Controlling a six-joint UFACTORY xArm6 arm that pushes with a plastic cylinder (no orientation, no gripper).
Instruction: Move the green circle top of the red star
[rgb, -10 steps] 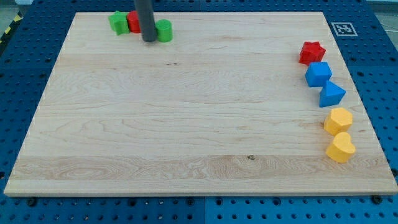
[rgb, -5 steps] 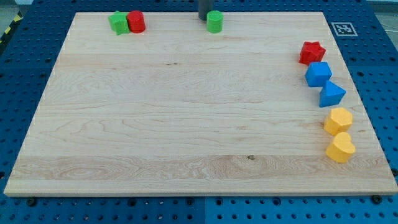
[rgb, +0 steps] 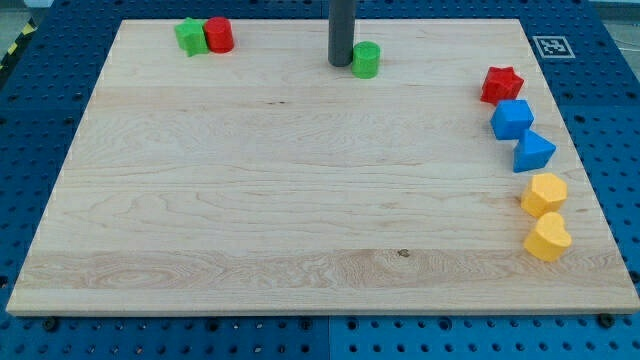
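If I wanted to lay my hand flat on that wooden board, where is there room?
Most of the board is bare: everything below my tip and the green circle, leftward of the right-edge column. That column is crowded: red star, two blue blocks, two yellow blocks. A green block and red block fill the top-left corner.

Plain dark grey straight rod, my tip (rgb: 341, 65) blunt.

1. Bright, even overhead light covers the wooden board (rgb: 300, 200); no glare.
2. Shadows stay short and soft beneath the blocks.
3. Focus is sharp throughout, edges undistorted.
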